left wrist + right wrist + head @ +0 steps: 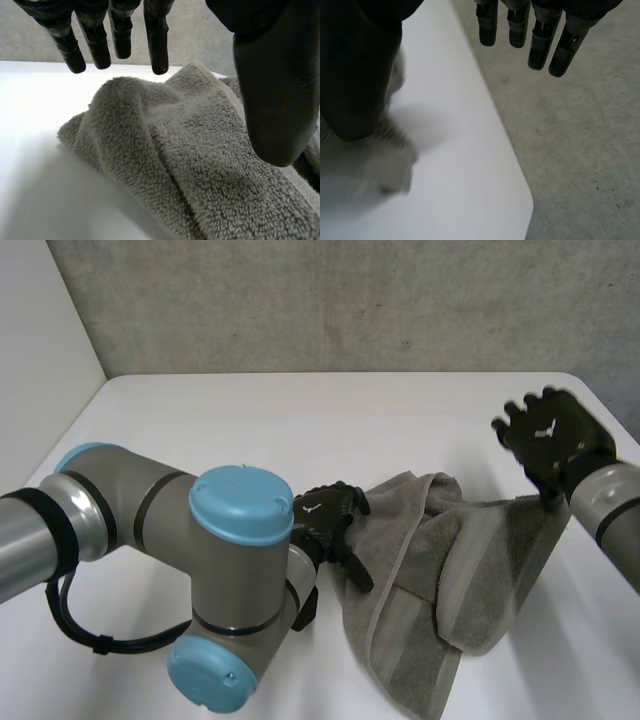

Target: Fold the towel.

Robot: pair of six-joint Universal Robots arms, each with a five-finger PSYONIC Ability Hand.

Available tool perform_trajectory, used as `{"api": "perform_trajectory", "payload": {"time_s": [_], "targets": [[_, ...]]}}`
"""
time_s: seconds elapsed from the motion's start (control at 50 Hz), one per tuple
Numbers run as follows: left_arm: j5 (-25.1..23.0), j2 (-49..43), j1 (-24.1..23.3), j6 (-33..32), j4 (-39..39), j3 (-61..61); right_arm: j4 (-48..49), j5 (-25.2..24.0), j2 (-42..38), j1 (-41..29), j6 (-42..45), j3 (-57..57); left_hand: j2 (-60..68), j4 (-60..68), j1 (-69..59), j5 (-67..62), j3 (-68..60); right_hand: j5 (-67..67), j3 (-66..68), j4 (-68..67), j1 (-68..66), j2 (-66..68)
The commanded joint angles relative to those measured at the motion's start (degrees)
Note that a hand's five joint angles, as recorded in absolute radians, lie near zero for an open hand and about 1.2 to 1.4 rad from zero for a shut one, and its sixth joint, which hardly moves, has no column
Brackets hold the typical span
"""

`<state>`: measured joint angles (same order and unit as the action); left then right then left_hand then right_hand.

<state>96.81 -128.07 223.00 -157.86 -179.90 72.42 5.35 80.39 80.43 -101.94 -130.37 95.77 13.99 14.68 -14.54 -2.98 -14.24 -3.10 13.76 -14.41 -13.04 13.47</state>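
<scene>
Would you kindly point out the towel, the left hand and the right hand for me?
towel point(425, 565), head view, on its bunched middle.
left hand point(326, 514), head view, on the hand's middle.
right hand point(552, 440), head view, on the hand's middle.

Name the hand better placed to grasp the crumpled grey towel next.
Left, probably: the left hand hovers open, fingers just over the edge of the crumpled grey towel; the open right hand is raised.

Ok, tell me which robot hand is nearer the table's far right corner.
Right. The right robot hand hovers open near that table corner, beyond the towel's right end; the left robot hand is open at the towel's left edge, mid-table.
</scene>
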Motion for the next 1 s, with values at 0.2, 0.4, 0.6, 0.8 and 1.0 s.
{"api": "perform_trajectory", "payload": {"time_s": [0.2, 0.4, 0.6, 0.8, 1.0], "targets": [[4.7, -0.5, -4.9, 2.9, -3.0, 2.2, -11.5, -6.6, -15.9, -4.7, -11.7, -18.7, -1.8, -2.4, 2.3, 0.7, 2.0, 3.1, -3.8, 4.4, 3.0, -3.5], [8.1, -1.7, -7.7, 2.5, -4.2, 2.0, -16.7, -7.6, -30.4, -5.4, -13.8, -32.7, -1.9, -2.6, 2.5, 0.9, 2.2, 3.1, -3.8, 4.4, 3.0, -3.5], [9.6, -6.1, -8.5, -0.7, -8.1, 0.5, -16.5, -7.5, -39.3, -5.5, -16.1, -41.9, -1.3, -1.9, 1.8, 0.2, 1.5, -24.8, 24.1, -23.5, -24.9, 24.4], [14.7, -7.1, -7.9, -11.9, -12.1, -0.5, -16.8, -11.3, -36.8, -6.2, -22.6, -42.4, 47.8, 47.1, -47.2, -48.8, -47.6, -66.9, 66.2, -65.6, -67.0, 66.5], [14.2, -1.2, -1.8, -14.8, -13.8, -1.2, -19.3, -17.6, -25.5, -5.3, -31.2, -38.6, 66.0, 65.3, -65.5, -67.0, -65.8, -66.9, 66.2, -65.6, -67.0, 66.5]]}}
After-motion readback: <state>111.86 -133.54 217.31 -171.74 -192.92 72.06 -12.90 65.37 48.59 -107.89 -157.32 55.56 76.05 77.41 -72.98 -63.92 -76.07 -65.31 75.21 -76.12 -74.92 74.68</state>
